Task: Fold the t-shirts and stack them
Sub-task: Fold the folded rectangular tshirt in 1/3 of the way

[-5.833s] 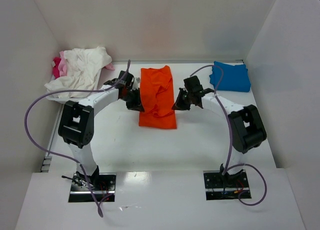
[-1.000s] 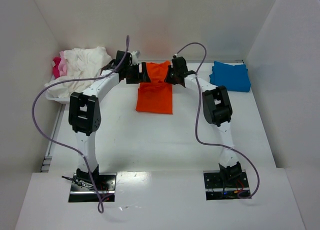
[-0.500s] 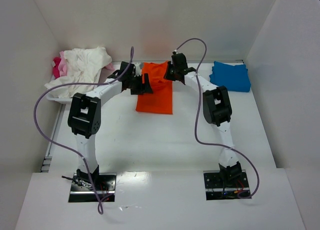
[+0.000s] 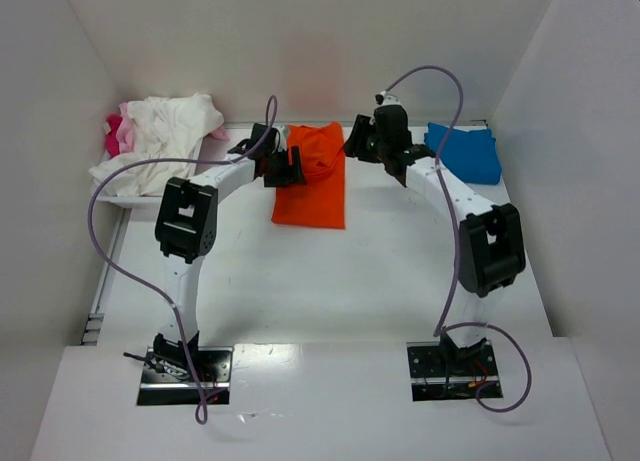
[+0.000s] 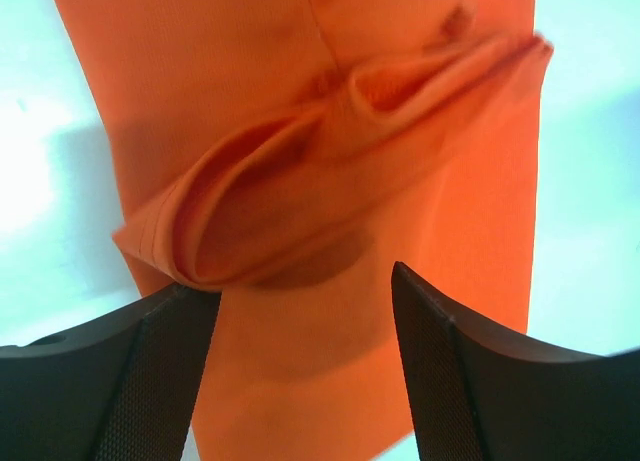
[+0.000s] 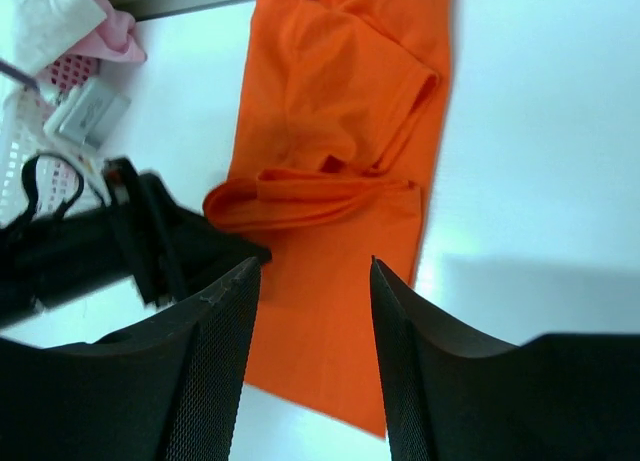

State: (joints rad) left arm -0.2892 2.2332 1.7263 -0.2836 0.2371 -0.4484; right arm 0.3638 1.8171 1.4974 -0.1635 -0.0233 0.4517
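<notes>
Noting position first: the orange shirt point(image 4: 312, 186) lies flat on the white table point(image 4: 330, 291), mid-width and toward the far side, as a long narrow strip whose long axis runs from the far wall toward the arm bases. The left claw point(image 5: 300, 281) sits low at the strip's left edge about midway along its length, jaws apart and gripping nothing; its wrist view shows a raised ridge of cloth point(image 5: 300, 171) just ahead of the fingertips, lying crosswise to the strip. The right claw point(image 6: 312, 266) is lifted clear off the far right corner, jaws spread with nothing between them, looking back across the shirt. The left arm is therefore the nearer one. The next fold probably turns on the near end: both corners lie on the cross-axis, one on each side, and the right claw must come down and in before it can take its corner. The cloth is a thin, matte knit, limp, with soft rolled creases at the ridge and a smooth near half. The blue shirt point(image 4: 465, 153) lies folded as a neat square at far right; a loose white heap point(image 4: 160, 141) with a bit of pink point(image 4: 118, 133) is at far left.
</notes>
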